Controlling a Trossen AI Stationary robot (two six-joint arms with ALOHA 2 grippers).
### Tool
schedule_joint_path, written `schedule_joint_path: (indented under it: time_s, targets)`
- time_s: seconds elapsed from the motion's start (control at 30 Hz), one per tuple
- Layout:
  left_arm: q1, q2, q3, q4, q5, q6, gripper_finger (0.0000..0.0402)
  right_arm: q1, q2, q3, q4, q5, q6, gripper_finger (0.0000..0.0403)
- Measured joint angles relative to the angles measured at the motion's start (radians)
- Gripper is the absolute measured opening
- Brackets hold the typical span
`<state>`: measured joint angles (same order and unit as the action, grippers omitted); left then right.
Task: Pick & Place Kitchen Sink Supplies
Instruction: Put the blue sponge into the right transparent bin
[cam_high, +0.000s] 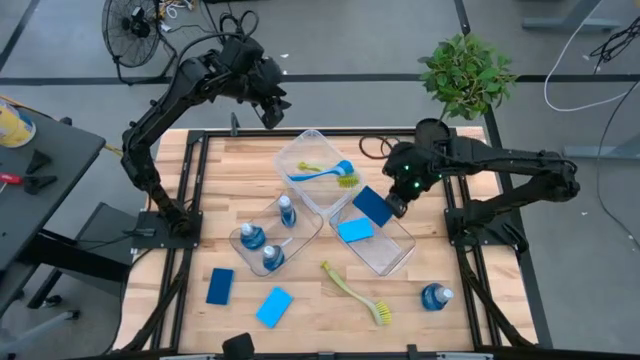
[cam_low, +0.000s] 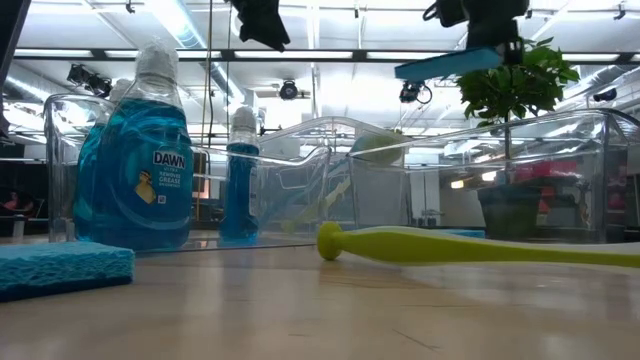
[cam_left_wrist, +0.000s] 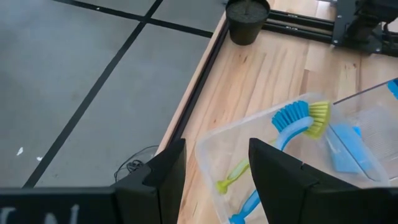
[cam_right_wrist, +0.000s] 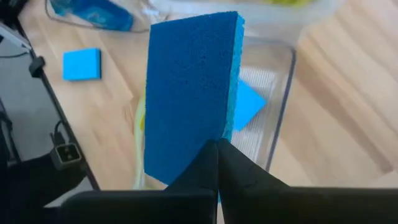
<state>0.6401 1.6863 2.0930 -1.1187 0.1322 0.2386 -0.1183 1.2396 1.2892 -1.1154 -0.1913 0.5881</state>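
Note:
My right gripper (cam_high: 397, 207) is shut on a dark-blue sponge (cam_high: 372, 206), held in the air over the right clear bin (cam_high: 395, 250), where a light-blue sponge (cam_high: 355, 231) lies. My left gripper (cam_high: 272, 112) hangs open and high up past the table's far edge, beyond and to the left of the far bin (cam_high: 300, 150), which holds a blue brush (cam_left_wrist: 292, 121) and a yellow-green brush (cam_left_wrist: 233, 177). Three bottles of blue liquid (cam_high: 272, 257) lie in the left bin. On the bare table lie a dark-blue sponge (cam_high: 220, 286), a light-blue sponge (cam_high: 274, 306), a yellow-green brush (cam_high: 355, 292) and a bottle (cam_high: 435, 296). My right gripper pinches the dark-blue sponge between its two fingers at one short edge (cam_right_wrist: 208, 144), one finger on each broad face. The sponge juts straight out past the fingertips, its dark face (cam_right_wrist: 186, 93) and light-blue side (cam_right_wrist: 235, 74) showing. It is lifted clear, roughly level above the bin (cam_low: 450, 65).
A potted plant (cam_high: 465, 72) stands at the table's far right corner. The three clear bins crowd the table's middle. Open wood lies along the near edge between the loose items. A fan (cam_high: 130, 25) and cables sit on the floor beyond the far edge.

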Motion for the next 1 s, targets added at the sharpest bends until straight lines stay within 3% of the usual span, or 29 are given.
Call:
schedule_joint_path:
  time_s: [0.23,0.47,0.77,1.0]
  targets:
    - [-0.022,0.0,0.0,0.0,0.0,0.007,0.0179,0.087,-0.001,-0.076,0.03,-0.011,0.126,0.0]
    - [-0.027,0.0,0.0,0.0,0.0,0.008,0.0179,0.161,0.0,-0.225,0.221,-0.025,0.259,0.0]
    - [-0.027,0.0,0.0,0.0,0.0,0.01,0.0179,0.197,0.0,-0.415,0.393,-0.033,0.381,0.0]
    - [-0.027,0.0,0.0,0.0,0.001,0.01,0.0179,0.209,0.0,-0.461,0.444,-0.037,0.417,0.0008]
